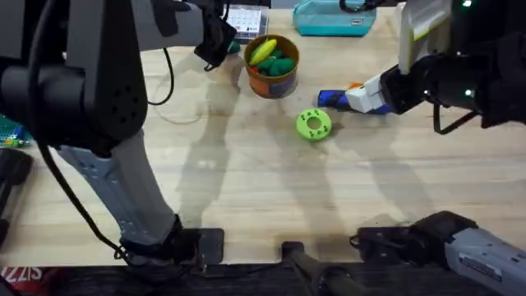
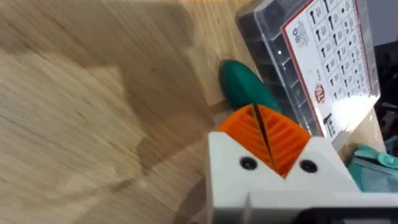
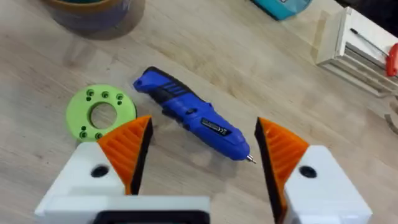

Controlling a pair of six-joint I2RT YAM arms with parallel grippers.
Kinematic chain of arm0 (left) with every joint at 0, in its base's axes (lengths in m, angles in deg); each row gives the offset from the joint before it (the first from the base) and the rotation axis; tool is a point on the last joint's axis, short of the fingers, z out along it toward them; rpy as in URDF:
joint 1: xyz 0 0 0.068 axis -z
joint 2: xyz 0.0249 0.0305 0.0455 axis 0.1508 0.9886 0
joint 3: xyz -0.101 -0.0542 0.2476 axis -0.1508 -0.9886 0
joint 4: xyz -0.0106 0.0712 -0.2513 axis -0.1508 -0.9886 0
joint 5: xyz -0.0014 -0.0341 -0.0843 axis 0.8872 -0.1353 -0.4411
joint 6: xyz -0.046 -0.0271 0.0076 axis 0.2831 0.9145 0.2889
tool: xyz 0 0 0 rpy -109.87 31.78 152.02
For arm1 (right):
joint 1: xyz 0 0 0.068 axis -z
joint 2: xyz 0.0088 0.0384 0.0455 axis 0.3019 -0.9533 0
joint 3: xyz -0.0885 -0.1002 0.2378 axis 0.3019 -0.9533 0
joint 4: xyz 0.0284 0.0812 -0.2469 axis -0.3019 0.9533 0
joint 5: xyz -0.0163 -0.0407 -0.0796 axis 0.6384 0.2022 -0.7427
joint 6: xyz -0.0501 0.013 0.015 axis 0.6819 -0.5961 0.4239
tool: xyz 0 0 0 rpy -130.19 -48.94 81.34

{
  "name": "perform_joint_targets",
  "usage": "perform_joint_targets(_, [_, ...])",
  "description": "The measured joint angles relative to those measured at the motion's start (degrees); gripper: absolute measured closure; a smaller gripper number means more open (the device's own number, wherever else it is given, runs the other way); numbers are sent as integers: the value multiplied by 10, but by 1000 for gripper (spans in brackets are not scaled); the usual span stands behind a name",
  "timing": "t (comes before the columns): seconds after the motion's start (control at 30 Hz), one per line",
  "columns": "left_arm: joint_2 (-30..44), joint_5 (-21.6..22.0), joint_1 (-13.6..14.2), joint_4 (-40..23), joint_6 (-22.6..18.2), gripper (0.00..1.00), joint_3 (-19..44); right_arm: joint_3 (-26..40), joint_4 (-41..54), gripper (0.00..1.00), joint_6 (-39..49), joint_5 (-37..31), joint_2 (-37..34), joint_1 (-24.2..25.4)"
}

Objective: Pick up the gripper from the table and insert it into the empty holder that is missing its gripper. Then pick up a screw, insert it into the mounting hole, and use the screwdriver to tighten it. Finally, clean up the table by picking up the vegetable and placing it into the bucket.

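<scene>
The vegetable (image 2: 244,84) lies on the table (image 1: 246,181) beside a clear screw box (image 2: 311,62), just ahead of the left end effector (image 2: 262,138), whose orange pads are pressed together and hold nothing. So the cleanup looks unfinished: the bucket (image 1: 272,66) already holds toy pieces, but this one is outside it. The screwdriver (image 3: 193,115) lies flat on the table between the spread fingers of the right end effector (image 3: 202,152), next to a green disc (image 3: 101,112), not gripped.

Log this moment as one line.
left gripper: shut beside vegetable | right gripper: open over screwdriver | bucket: holds toys
</scene>
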Motion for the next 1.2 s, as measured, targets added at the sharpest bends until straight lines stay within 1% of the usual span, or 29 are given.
perform_joint_targets(0.13, [0,-5,-1,0,-13,987,0,0,-1,55,0,0,-7,0])
perform_joint_targets(0.23, [-3,-22,-7,-5,-25,988,0,0,-1,55,0,0,-21,0])
perform_joint_targets(0.37, [-17,-50,-18,-42,-41,988,-1,0,-1,55,0,0,-33,0])
perform_joint_targets(0.43, [-26,-52,-21,-53,-60,988,-6,0,0,55,0,0,-34,0])
perform_joint_targets(0.53, [-46,-56,-23,-66,-102,988,-10,0,-1,55,0,0,-34,0])
perform_joint_targets(0.6, [-67,-60,-20,-92,-126,988,-10,0,-1,55,0,0,-34,0])
perform_joint_targets(0.7, [-99,-62,-11,-124,-151,984,-10,0,-1,55,0,0,-34,0])
perform_joint_targets(0.73, [-108,-62,-8,-126,-160,936,-10,0,-1,55,0,0,-34,0])
perform_joint_targets(0.8, [-121,-62,-3,-123,-175,658,-10,0,-1,55,0,0,-34,0])
perform_joint_targets(0.9, [-130,-62,-1,-117,-188,179,-10,0,-1,55,0,0,-34,0])
perform_joint_targets(0.93, [-130,-62,-1,-117,-188,48,-10,0,-1,55,0,0,-34,0])
perform_joint_targets(0.97, [-129,-61,-1,-117,-187,23,-10,0,-1,55,0,0,-34,0])
perform_joint_targets(1.07, [-122,-53,-1,-116,-173,13,-10,0,-1,55,0,0,-34,0])
perform_joint_targets(1.2, [-99,-38,-1,-97,-124,12,-10,0,-1,55,0,0,-34,0])
